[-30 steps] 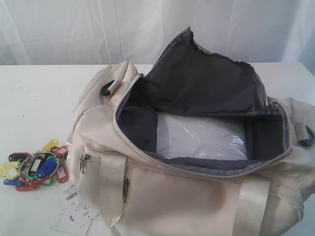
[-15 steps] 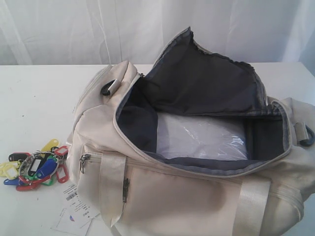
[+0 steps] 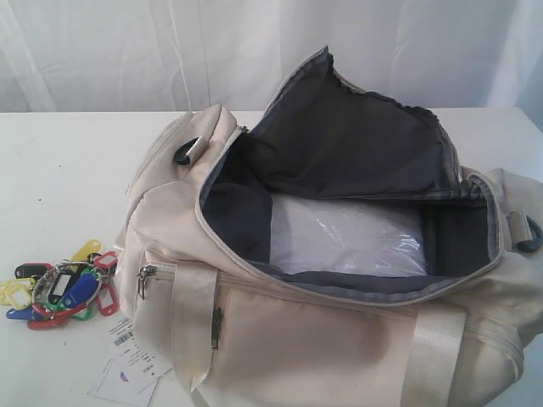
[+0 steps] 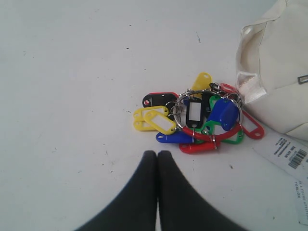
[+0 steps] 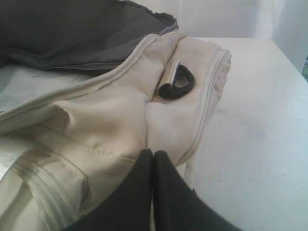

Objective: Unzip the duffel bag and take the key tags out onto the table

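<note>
Over the last second nothing in the exterior view has shifted: the large cream fabric duffel bag (image 3: 339,339) fills the centre and right of the frame with its main zip undone and its flap thrown back to show the dark grey lining (image 3: 339,144). The bunch of red, blue, yellow, green and black plastic key tags (image 3: 64,288) lies at the lower left on the wide white table (image 3: 59,170), just beside the bag's end and clear of it. That stillness, with the tags already out on the table, suggests the task is as good as finished and the arms are at rest. The exterior view shows the bag's interior, where only a clear crinkled plastic sheet (image 3: 348,237) lies on the bottom, and a white paper hang tag with a barcode (image 3: 127,365) below the bunch; neither arm appears in it. The left wrist view supplies what it lacks: the left end effector (image 4: 157,156), its black fingers pressed together on nothing, hangs near the key tags (image 4: 197,120) without touching them. The right wrist view shows the right end effector (image 5: 153,155) likewise closed and empty, close against the bag's cream end panel below a black D-ring (image 5: 177,83); whether it touches the fabric I cannot tell.
</note>
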Motion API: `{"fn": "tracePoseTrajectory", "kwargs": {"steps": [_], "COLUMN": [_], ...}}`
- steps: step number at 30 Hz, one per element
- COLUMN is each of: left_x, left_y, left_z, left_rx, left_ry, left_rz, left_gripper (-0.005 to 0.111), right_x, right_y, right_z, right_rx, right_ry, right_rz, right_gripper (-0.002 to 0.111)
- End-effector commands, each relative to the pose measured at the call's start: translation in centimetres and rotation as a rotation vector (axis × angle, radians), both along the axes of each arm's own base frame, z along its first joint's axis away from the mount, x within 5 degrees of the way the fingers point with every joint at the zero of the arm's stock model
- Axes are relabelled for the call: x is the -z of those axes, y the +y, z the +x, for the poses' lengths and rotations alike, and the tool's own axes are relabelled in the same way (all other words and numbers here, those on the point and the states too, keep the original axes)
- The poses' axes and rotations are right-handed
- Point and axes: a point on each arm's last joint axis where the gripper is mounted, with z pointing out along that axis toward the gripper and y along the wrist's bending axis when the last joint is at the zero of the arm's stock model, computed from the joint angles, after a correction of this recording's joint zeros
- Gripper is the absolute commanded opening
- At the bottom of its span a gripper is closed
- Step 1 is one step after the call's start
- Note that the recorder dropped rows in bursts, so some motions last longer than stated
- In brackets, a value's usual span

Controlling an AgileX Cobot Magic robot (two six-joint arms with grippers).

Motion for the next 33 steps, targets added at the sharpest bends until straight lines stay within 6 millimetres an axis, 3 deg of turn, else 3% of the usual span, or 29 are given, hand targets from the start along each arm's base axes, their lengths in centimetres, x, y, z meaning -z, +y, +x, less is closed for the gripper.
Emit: {"fn": "tracePoseTrajectory", "kwargs": {"steps": [1, 33], "left_x": [0.13, 0.13], "left_y": [-0.03, -0.21], "left_z": [-0.03, -0.05], "left_rx": [0.004, 0.039], "left_ry": [0.002, 0.002], "left_rz": [-0.002, -0.002], "left_gripper": [0.0, 0.0], "right_x": [0.04, 0.04], "right_y": [0.02, 0.02], "right_z": [-0.02, -0.02], "right_rx": [-0.008, -0.008], "right_ry": [-0.013, -0.012], "right_rz": [-0.007, -0.007], "right_gripper": [0.0, 0.0]}}
